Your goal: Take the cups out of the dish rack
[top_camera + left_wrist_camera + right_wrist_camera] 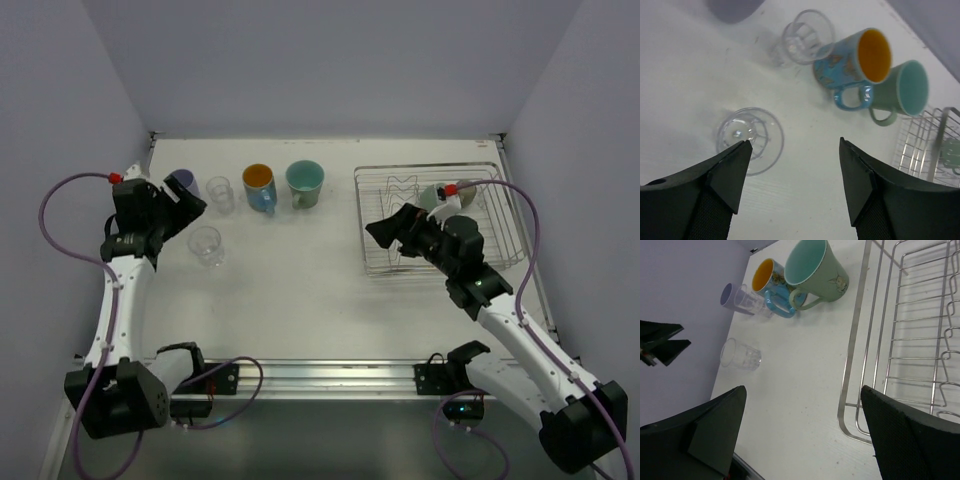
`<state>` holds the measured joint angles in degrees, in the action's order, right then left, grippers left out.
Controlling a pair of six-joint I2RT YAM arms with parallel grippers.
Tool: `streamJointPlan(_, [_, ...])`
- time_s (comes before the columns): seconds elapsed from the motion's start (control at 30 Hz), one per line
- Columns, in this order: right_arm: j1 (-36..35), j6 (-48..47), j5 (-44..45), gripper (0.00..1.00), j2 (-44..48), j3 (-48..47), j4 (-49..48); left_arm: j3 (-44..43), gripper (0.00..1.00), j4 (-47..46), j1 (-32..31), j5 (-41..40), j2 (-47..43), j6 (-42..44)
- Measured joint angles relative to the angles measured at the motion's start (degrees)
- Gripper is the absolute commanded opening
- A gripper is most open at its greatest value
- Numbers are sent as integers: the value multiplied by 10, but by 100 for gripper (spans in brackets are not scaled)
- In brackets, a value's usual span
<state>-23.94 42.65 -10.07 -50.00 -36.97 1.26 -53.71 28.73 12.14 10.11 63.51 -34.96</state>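
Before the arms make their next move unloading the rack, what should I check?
1. Left claw open: ok.
2. Nearest clear glass upright on the table: ok.
3. Right claw open and empty: ok.
4. Dish rack emptied: not ok, a pale green cup sits inside.
5. Right claw over that cup: not ok, it hangs short of it.

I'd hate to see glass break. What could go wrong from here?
The left gripper, open, is well clear of the near clear glass; pulling away sideways shouldn't tip it. The right gripper, open at the edge of the dish rack, could snag a wire while reaching for the pale green cup inside it.
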Motion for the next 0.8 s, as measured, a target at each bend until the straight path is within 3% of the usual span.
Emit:
streamJointPlan(0.17, [0,-27,66,92,17,0,3,-21,84,-62,-94,26,-88,25])
streamJointPlan(0.43, [59,-78,172,61,-54,-37,35,0,85,-188,-186,138,-190,56])
streamJointPlan(0.7, [196,-147,180,57,-236,-184,86,80,85,-222,-275,192,-207,103])
streamJointPlan(0.77, [214,-165,174,61,-290,-231,94,92,85,-223,-304,193,-209,119])
streamJointPlan(0.8, [222,-175,166,68,-316,-256,99,97,85,-223,-319,192,-211,124])
